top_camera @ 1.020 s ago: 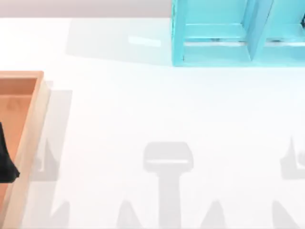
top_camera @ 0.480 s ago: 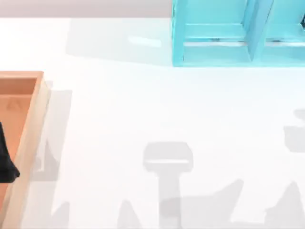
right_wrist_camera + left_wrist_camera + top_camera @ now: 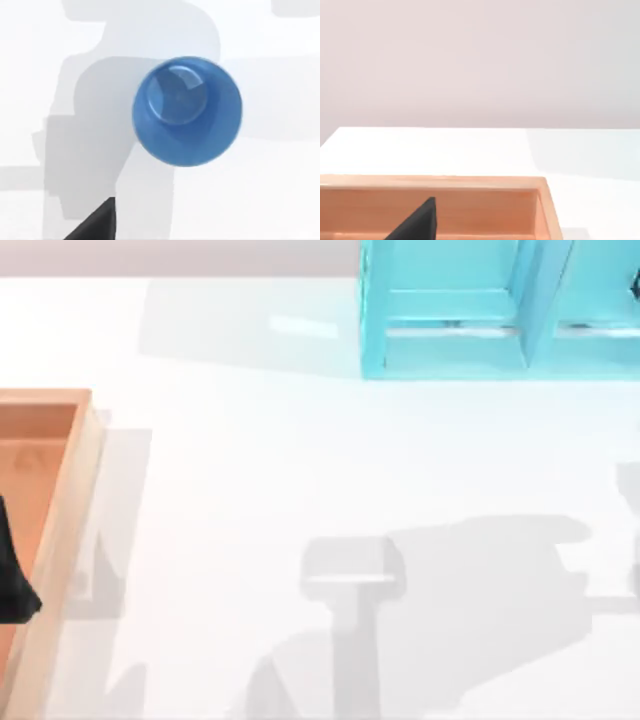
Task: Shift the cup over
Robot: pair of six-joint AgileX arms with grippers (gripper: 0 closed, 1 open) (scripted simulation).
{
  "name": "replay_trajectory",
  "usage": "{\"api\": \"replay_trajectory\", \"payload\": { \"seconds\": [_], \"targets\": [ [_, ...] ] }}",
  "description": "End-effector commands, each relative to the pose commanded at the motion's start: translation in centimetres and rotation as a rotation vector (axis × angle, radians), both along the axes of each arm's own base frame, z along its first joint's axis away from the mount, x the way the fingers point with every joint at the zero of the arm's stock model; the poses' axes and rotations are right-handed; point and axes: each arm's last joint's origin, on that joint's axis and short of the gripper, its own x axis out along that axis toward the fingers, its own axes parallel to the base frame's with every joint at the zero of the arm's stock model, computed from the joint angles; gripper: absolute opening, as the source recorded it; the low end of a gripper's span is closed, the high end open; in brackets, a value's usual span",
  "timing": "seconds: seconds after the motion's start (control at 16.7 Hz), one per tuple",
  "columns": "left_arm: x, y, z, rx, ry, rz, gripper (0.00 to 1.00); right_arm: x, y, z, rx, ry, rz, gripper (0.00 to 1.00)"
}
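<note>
— Where is the right gripper (image 3: 95, 224)?

— The right wrist view gives a dark wedge of it at the picture's edge, hanging above the table (image 3: 280, 200). Whether it is wide or narrow cannot be told. The wedge is apart from the cup, not touching it.

— And the left gripper (image 3: 12, 582)?

— In the top view it is a dark shape at the far left edge, over the wooden box. The left wrist view shows it as a dark wedge against the box's inner wall. Its spread cannot be told either.

— What is the biggest thing around them?

— The white table, which takes up nearly all of the top view. A broad grey shadow (image 3: 480, 610) lies across its lower right part, and narrower shadows lie along the near edge.

— Next in size?

— A teal shelf unit (image 3: 450, 350) at the upper right of the top view, running off the right edge. An upright divider splits it into compartments.

— Then?

— The wooden box (image 3: 70, 500) at the table's left side, with a pale raised rim and an orange-brown floor. It runs off the left and near edges of the top view.

— And the cup (image 3: 187, 110)?

— It is blue and stands upright on the table, seen by the right wrist camera from above, its open mouth facing up and its round bottom visible inside. It sits partly within a grey shadow on the white surface.
</note>
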Motion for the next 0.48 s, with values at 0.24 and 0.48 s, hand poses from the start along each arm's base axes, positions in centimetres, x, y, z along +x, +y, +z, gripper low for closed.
{"api": "replay_trajectory", "payload": {
  "seconds": [0.24, 0.48],
  "targets": [
    [0.0, 0.0, 0.0, 0.0, 0.0, 0.0, 1.0, 3.2, -1.5, -1.2, 0.037, 0.138, -0.001, 1.0],
    [0.0, 0.0, 0.0, 0.0, 0.0, 0.0, 1.0, 3.8, -1.9, -1.5, 0.047, 0.167, -0.001, 1.0]
  ]
}}
